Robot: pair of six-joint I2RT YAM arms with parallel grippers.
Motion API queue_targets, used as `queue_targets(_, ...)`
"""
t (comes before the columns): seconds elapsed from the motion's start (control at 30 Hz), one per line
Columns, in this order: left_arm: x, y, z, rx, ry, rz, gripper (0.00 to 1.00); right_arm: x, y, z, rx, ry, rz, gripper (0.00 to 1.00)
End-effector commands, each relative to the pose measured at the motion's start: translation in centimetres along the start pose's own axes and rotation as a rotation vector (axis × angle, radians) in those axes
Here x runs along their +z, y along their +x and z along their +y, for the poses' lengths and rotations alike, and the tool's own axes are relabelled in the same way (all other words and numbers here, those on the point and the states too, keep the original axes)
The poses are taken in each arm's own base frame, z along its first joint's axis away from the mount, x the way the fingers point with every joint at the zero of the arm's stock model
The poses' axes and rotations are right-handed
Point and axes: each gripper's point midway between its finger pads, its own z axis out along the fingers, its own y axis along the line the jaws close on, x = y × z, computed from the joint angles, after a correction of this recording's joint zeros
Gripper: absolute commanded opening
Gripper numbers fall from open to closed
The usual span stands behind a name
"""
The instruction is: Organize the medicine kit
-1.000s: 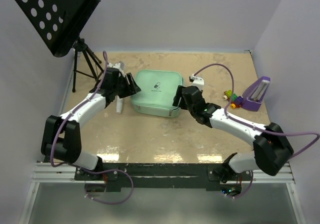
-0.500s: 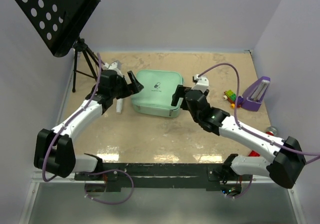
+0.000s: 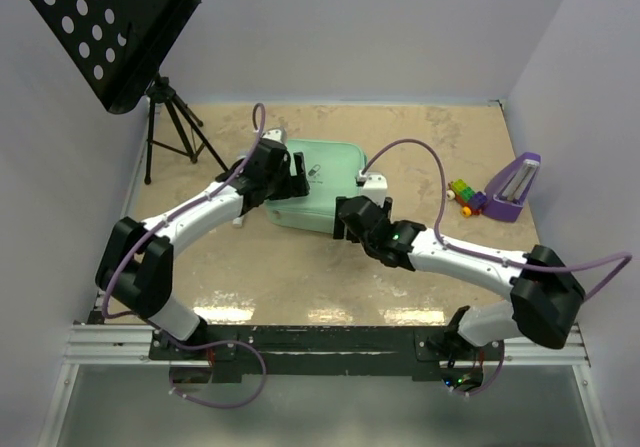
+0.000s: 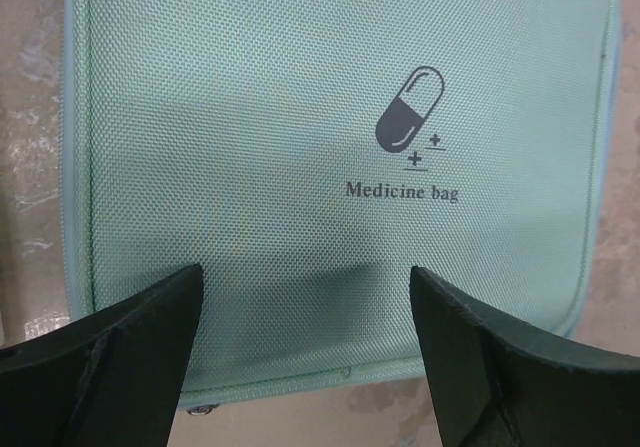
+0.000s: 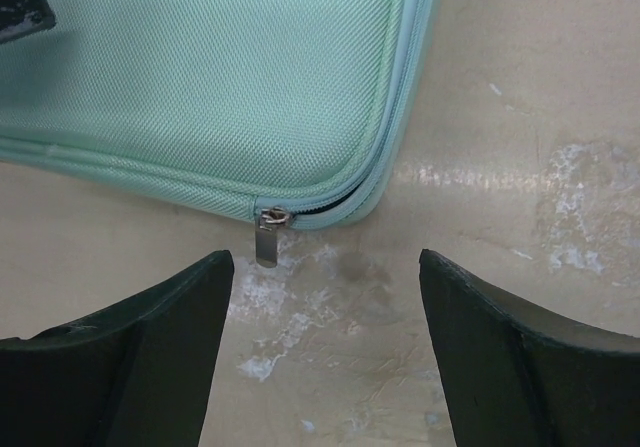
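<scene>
The kit (image 3: 325, 182), a mint-green fabric case printed "Medicine bag", lies flat on the desk (image 3: 300, 272) at the centre of the top view. The left end effector (image 3: 293, 172) hangs over the kit's left half, fingers spread apart, with the lid, its near edge and some desk showing between them in its wrist view. The right end effector (image 3: 345, 222) sits at the kit's lower right corner, fingers likewise apart, straddling bare desk just below the zip pull (image 5: 266, 237).

The top camera looks down from behind the arms. The wrist cameras look closely ahead past the left pincer (image 4: 303, 287) and the right pincer (image 5: 325, 267). All three views share the medicine kit (image 3: 335, 172).
</scene>
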Motion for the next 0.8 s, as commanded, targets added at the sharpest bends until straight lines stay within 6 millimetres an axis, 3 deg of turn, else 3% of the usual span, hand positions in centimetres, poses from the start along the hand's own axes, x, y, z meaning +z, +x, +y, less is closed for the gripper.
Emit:
queue_targets(0.0, 0.6, 0.1, 0.0, 0.03, -0.061, -0.007, 0.88, 0.2, -0.5, 1.6, 0.018, 0.004, -0.008, 0.79)
queue_targets(0.27, 1.8, 2.0, 2.1, 0.062, -0.165, 0.043, 0.85, 1.4, 0.2, 1.0, 0.033, 0.084, 0.006, 0.8)
queue_targets(0.53, 1.9, 2.9, 3.8, 0.096, -0.228, 0.055, 0.84, 2.9, 1.0, -0.8, 0.04, 0.173, 0.023, 0.82)
queue_targets(0.77, 2.5, 3.6, 4.3, 0.117, -0.245, 0.075, 0.84, 1.8, -1.0, -4.1, 0.095, 0.211, -0.011, 0.84)
